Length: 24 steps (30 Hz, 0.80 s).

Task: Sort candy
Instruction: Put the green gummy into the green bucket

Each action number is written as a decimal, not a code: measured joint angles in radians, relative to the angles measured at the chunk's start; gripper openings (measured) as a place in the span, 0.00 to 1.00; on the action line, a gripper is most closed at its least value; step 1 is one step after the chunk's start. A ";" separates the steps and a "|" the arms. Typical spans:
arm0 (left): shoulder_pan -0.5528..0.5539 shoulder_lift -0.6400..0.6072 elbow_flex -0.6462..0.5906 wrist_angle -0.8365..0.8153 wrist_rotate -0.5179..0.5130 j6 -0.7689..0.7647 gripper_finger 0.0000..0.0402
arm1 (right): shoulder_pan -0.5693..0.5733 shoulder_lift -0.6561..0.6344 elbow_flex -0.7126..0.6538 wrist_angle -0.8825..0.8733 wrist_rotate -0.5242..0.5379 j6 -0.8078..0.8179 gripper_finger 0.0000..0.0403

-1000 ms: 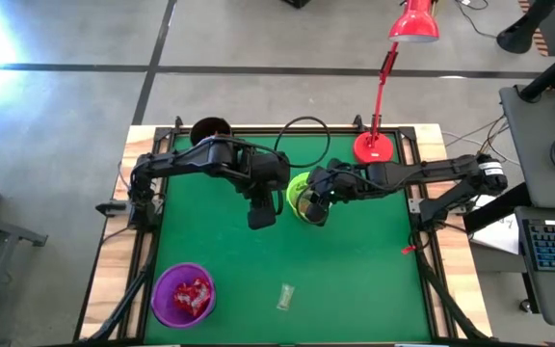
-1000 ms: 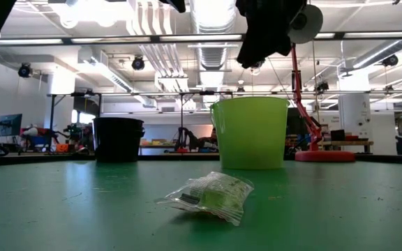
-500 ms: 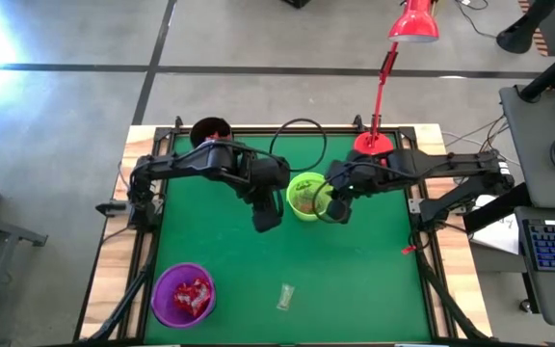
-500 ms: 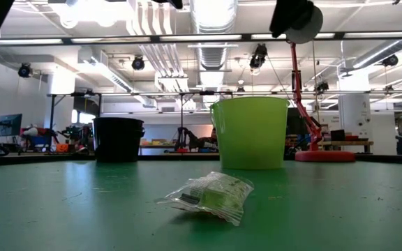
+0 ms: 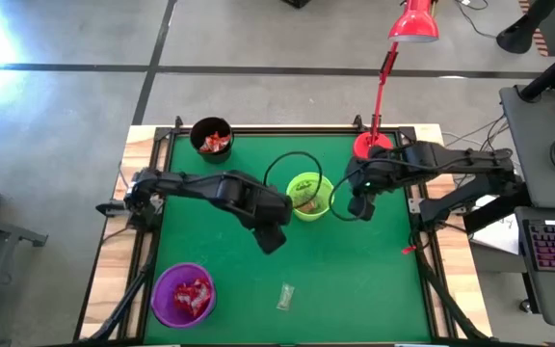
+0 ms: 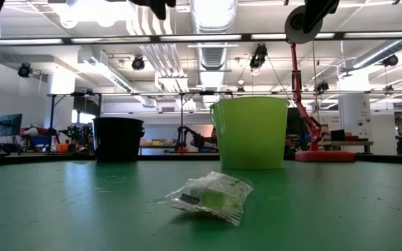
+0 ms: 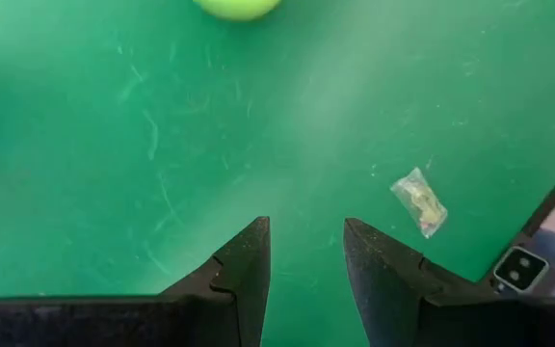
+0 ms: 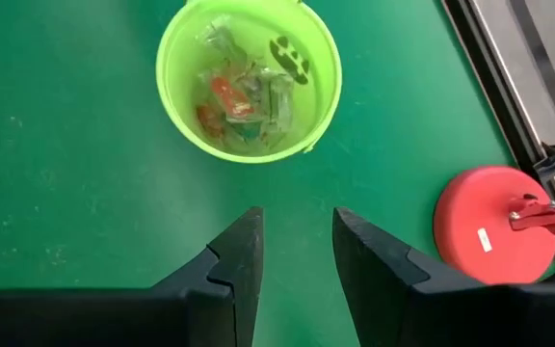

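One pale clear-wrapped candy [image 5: 285, 296] lies flat on the green mat near the near edge; it also shows as the candy [image 6: 211, 196] and the candy [image 7: 419, 202]. The green cup [image 5: 308, 196] holds several pale candies and a red one [image 8: 222, 93]. The purple cup [image 5: 183, 294] and the black cup [image 5: 211, 136] hold red candies. My left gripper [image 5: 273, 238] hovers open left of the green cup and nearer than it, its fingers [image 7: 249, 265] empty. My right gripper [image 5: 359, 207] hovers open to the right of the green cup [image 8: 249, 77].
The red lamp's base [image 5: 374, 146] stands at the far right of the mat, close behind my right gripper, and its pole leans over the far edge. A black cable loop [image 5: 287, 159] on my left arm hangs over the green cup. A small camera [image 7: 520, 272] sits at the near edge.
My right gripper has moved off the green cup toward the table's right edge and risen to the top edge of the low view. My left gripper has moved toward the near edge and slightly right, and its arm no longer covers the black cup. The loose candy has stayed put.
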 joint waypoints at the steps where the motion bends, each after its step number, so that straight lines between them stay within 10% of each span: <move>1: -0.007 0.000 -0.018 0.012 -0.001 -0.019 0.29 | 0.000 -0.009 0.000 0.000 0.000 0.000 0.29; 24: -0.133 0.001 -0.424 0.474 -0.027 -0.586 0.29 | 0.000 -0.165 0.000 -0.024 -0.003 0.002 0.28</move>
